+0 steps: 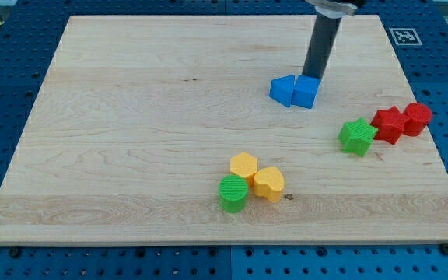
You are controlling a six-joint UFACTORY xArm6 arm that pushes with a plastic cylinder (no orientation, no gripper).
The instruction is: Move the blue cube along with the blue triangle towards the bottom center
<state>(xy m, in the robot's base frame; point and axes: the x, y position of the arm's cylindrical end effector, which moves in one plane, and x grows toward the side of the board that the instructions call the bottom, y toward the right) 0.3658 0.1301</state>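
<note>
The blue cube [306, 92] and the blue triangle [283, 90] sit side by side, touching, in the upper right part of the wooden board [131, 140]; the triangle is on the cube's left. My tip [311, 76] stands right behind the blue cube, at its top edge, touching or nearly touching it. The dark rod rises from there toward the view's top.
A green star block [357, 136], a red star block [388, 124] and a red cylinder [418, 118] lie in a row at the right. A yellow hexagon [244, 166], a yellow heart block [269, 183] and a green cylinder [233, 193] cluster at bottom centre.
</note>
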